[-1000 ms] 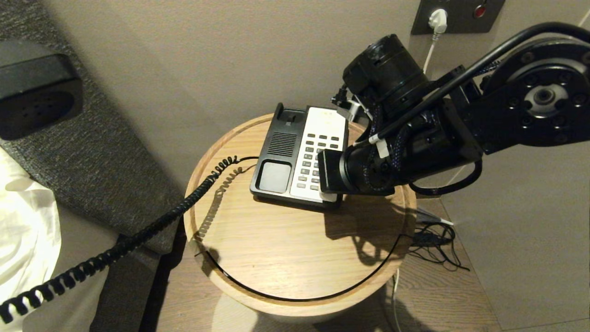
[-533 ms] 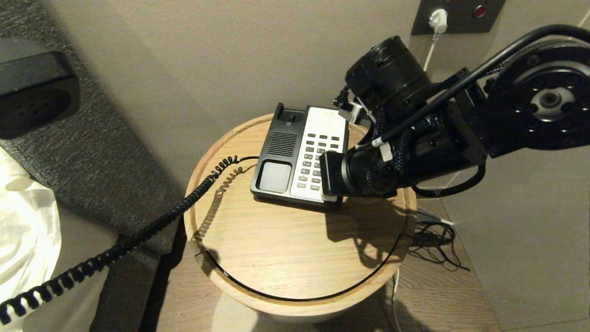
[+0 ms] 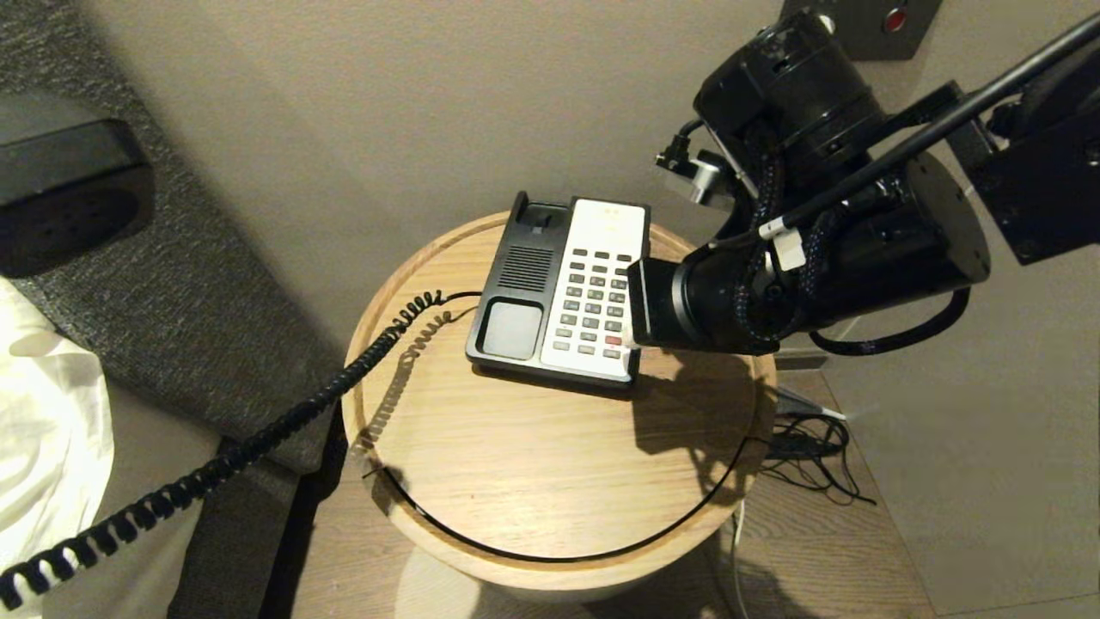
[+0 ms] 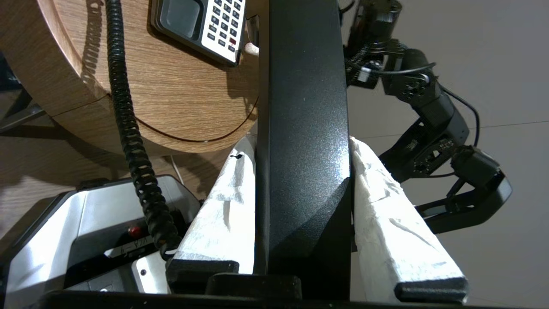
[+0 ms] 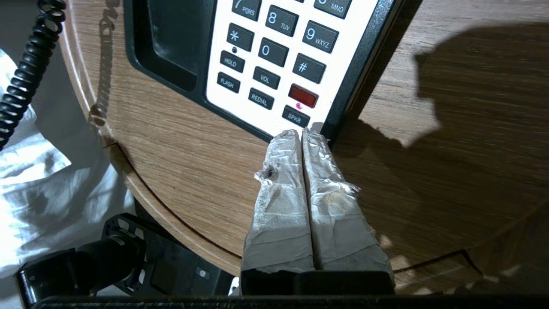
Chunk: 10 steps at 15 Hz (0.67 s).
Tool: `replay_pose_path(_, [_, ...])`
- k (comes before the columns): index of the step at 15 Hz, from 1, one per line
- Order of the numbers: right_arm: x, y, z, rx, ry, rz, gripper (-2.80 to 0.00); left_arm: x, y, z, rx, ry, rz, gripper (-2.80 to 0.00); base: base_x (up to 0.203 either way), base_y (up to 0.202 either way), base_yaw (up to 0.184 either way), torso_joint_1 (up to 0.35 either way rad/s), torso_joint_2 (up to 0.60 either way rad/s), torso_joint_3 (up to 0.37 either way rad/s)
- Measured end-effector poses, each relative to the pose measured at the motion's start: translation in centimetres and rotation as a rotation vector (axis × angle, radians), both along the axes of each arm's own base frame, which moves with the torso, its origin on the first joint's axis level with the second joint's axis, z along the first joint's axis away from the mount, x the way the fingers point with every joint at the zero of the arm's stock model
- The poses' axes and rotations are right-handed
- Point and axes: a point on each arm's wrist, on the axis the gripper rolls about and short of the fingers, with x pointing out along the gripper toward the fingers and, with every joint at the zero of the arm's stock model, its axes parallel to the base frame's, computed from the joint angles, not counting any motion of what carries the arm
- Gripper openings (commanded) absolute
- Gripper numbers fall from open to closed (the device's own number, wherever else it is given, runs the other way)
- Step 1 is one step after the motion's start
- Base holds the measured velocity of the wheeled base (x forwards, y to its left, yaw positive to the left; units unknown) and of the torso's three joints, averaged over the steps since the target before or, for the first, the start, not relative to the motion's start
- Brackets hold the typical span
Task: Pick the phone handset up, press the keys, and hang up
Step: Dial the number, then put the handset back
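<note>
The phone handset (image 3: pixel 69 198) hangs off the table at the far left of the head view, perforated end showing. In the left wrist view my left gripper (image 4: pixel 300 146) is shut on the phone handset (image 4: pixel 302 107), one white-wrapped finger on each side. Its coiled cord (image 3: pixel 258 438) runs back to the phone base (image 3: pixel 516 284). The keys (image 3: pixel 597 301) lie in the white faceplate. My right gripper (image 5: pixel 302 135) is shut and empty. Its tips hover at the faceplate's near edge, just below the SPKR key and the red key (image 5: pixel 303 95).
The phone base sits at the back of a round wooden table (image 3: pixel 533 464) with a raised rim. Loose cables (image 3: pixel 808 456) lie on the floor to its right. White bedding (image 3: pixel 43 430) and a grey upholstered panel (image 3: pixel 172 284) are on the left.
My right arm has lifted and drawn back to the right, uncovering the lower rows of keys. The handset in my left gripper has stayed put.
</note>
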Motion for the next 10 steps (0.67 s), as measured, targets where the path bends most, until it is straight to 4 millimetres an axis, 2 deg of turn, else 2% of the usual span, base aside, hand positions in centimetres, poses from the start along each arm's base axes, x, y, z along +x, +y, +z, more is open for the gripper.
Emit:
replay_pose_path(3, [-0.2, -0.3, 0.4, 0.010, -0.010, -0.002, -2.80, 0.1, -0.1, 0.0, 0.011, -0.007, -0.001, -2.80, 0.000, 0.000, 0.000, 0.000, 0.00, 0.000])
replay_pose_path(5, [-0.9, -1.5, 1.6, 0.032, -0.025, -0.014, -2.80, 0.6, -0.5, -0.1, 0.062, -0.029, -0.007, -2.80, 0.000, 0.000, 0.000, 0.000, 0.00, 0.000])
replay_pose_path(8, [-2.9, -5.0, 3.6, 0.079, -0.057, -0.058, -2.80, 1.9, -1.8, -0.2, 0.150, -0.041, -0.018, -2.80, 0.000, 0.000, 0.000, 0.000, 0.00, 0.000])
replay_pose_path(10, [-5.4, -8.3, 5.4, 0.134, -0.104, -0.091, -2.80, 3.3, -3.1, -0.3, 0.230, -0.051, -0.023, -2.80, 0.000, 0.000, 0.000, 0.000, 0.00, 0.000])
